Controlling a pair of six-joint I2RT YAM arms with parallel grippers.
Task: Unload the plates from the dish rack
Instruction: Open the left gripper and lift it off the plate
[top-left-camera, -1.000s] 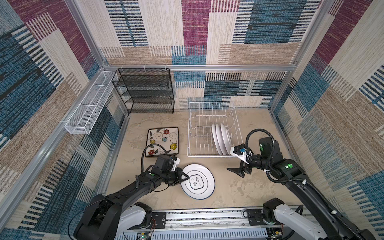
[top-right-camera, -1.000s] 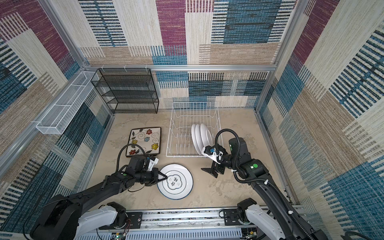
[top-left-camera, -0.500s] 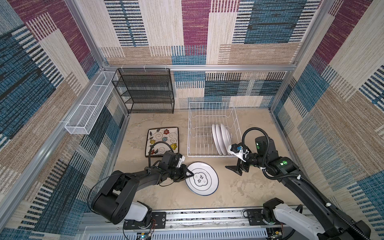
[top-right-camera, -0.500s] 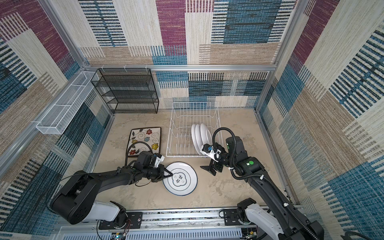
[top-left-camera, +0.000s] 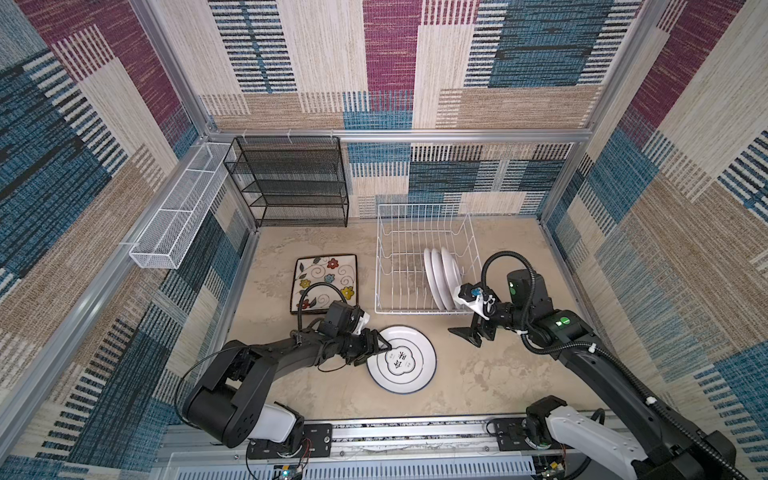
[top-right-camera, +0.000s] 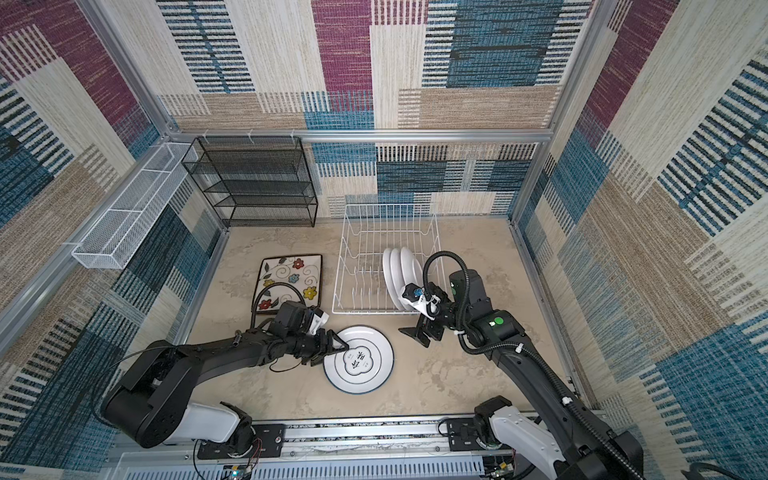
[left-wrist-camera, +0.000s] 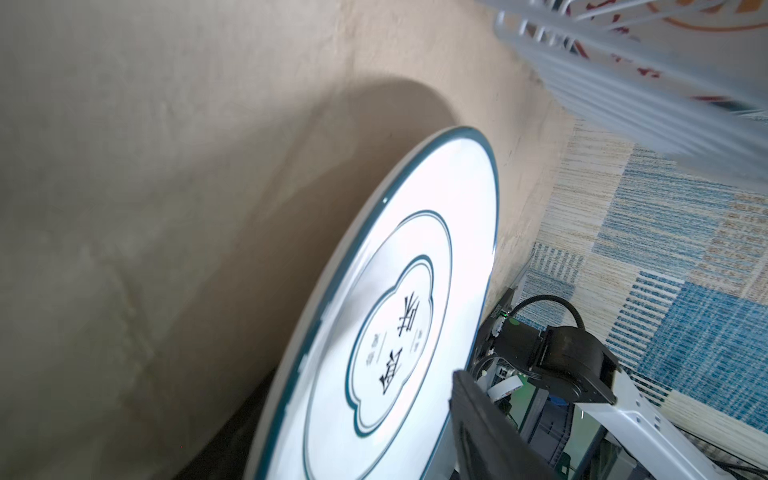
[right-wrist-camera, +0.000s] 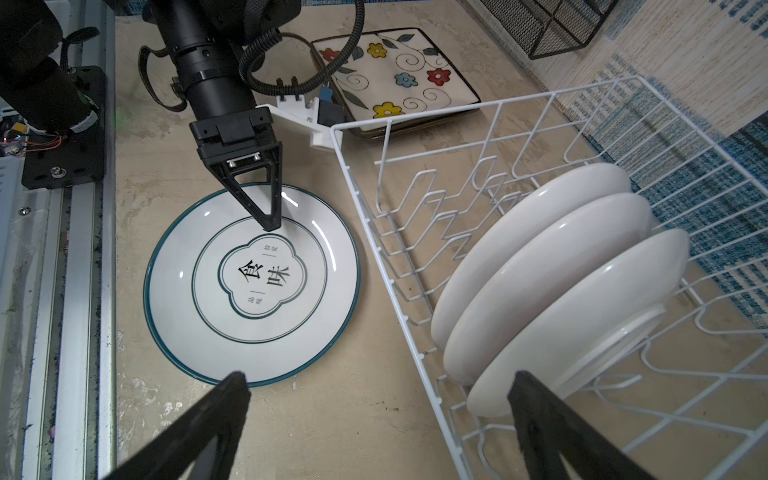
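Observation:
A round white plate with a teal rim and black characters (top-left-camera: 402, 359) (top-right-camera: 358, 359) (left-wrist-camera: 415, 249) (right-wrist-camera: 253, 282) lies flat on the table in front of the dish rack (top-left-camera: 409, 311) (top-right-camera: 361, 312) (right-wrist-camera: 390, 282). My left gripper (top-left-camera: 374, 351) (top-right-camera: 330, 351) (left-wrist-camera: 357, 419) is open, its jaws straddling that plate's left rim, one finger (right-wrist-camera: 269, 220) over the face. Three round white plates (top-left-camera: 442, 278) (top-right-camera: 401, 274) (right-wrist-camera: 540, 282) stand on edge in the rack's right side. A square flowered plate (top-left-camera: 325, 282) (top-right-camera: 289, 282) (right-wrist-camera: 399, 79) lies left of the rack. My right gripper (top-left-camera: 476, 334) (top-right-camera: 424, 334) (right-wrist-camera: 380, 432) hangs open and empty at the rack's front right corner.
A black mesh shelf unit (top-left-camera: 291, 183) stands against the back wall. A long white mesh basket (top-left-camera: 178, 220) hangs on the left wall. Aluminium rails (top-left-camera: 395, 432) run along the front edge, and patterned walls close in the other sides.
My left gripper has gone from shut on the teal-rimmed plate to open, after carrying it a little to the right. The right gripper has crept slightly toward the rack, still open.

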